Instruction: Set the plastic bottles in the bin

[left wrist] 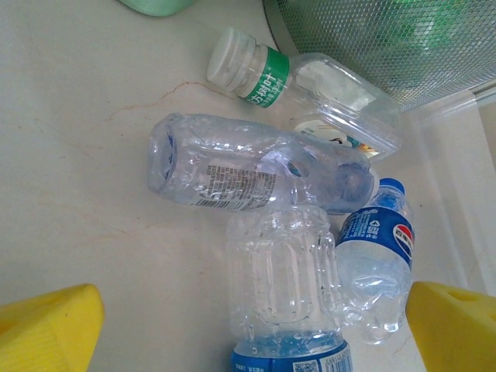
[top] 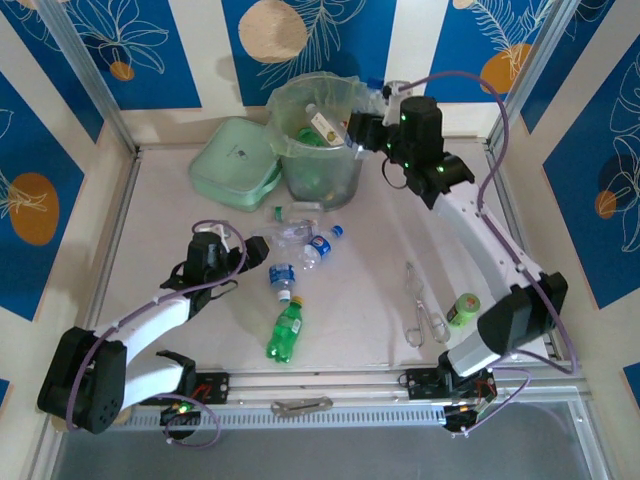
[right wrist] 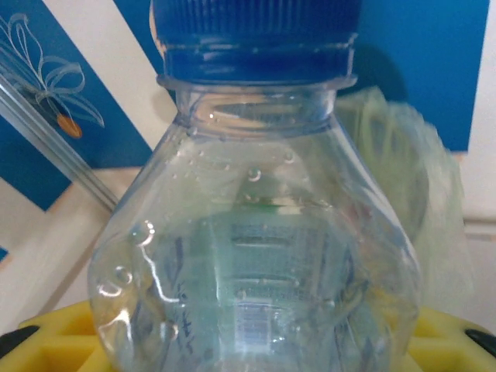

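Note:
My right gripper (top: 366, 131) hovers at the right rim of the bin (top: 320, 150), shut on a clear plastic bottle with a blue cap (right wrist: 256, 225); the bag liner (right wrist: 407, 178) shows behind the bottle. The bin holds several bottles. My left gripper (top: 262, 250) is open and low over the table, its yellow fingertips (left wrist: 46, 325) either side of a clear blue-labelled bottle (left wrist: 283, 287) without touching it. Beyond that lie a crushed clear bottle (left wrist: 225, 167), a Pepsi-labelled bottle (left wrist: 380, 256) and a white-capped, green-labelled bottle (left wrist: 263, 74). A green bottle with a yellow cap (top: 287, 328) lies nearer the arms.
A pale-green lidded box stands left of the bin. Metal tongs (top: 420, 305) and a stubby lime-green item (top: 463, 308) lie at the right, by the right arm. Another metal tool (top: 300, 405) rests on the front rail.

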